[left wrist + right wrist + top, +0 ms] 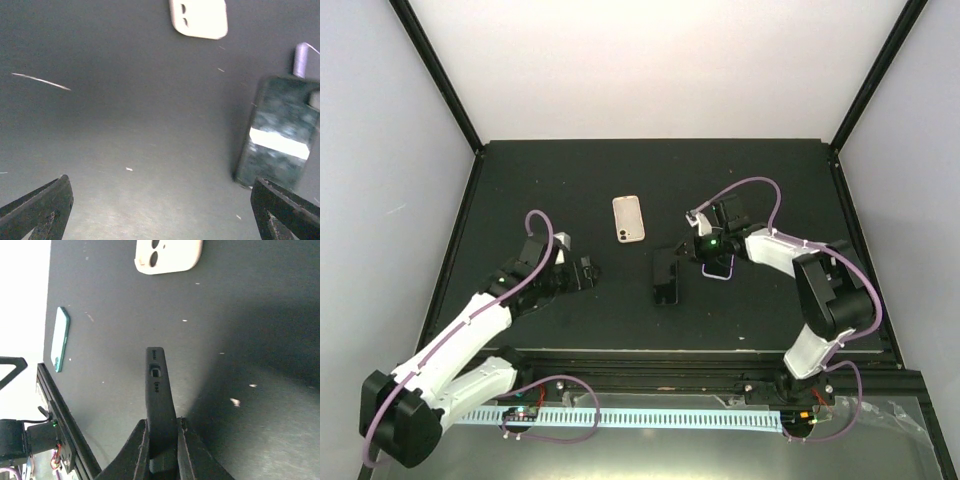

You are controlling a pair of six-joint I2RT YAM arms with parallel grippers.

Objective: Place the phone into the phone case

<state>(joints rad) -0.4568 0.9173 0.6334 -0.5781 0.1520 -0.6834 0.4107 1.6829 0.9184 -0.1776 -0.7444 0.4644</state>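
My right gripper [162,422] is shut on a black phone case [159,385], held on edge with its port cut-outs facing the camera. From above, this gripper [705,247] hovers right of centre over a purple-rimmed piece [718,270]. That piece is the phone, on the mat; it also appears as a teal edge [60,338]. My left gripper [588,272] stands wide open and empty [160,182], to the left of the phone and apart from it.
A cream case [628,219] with two camera holes lies flat farther back, also in both wrist views [199,17] [169,255]. The black mat [540,190] is framed by black posts and white walls. A rail [650,355] runs along the near edge.
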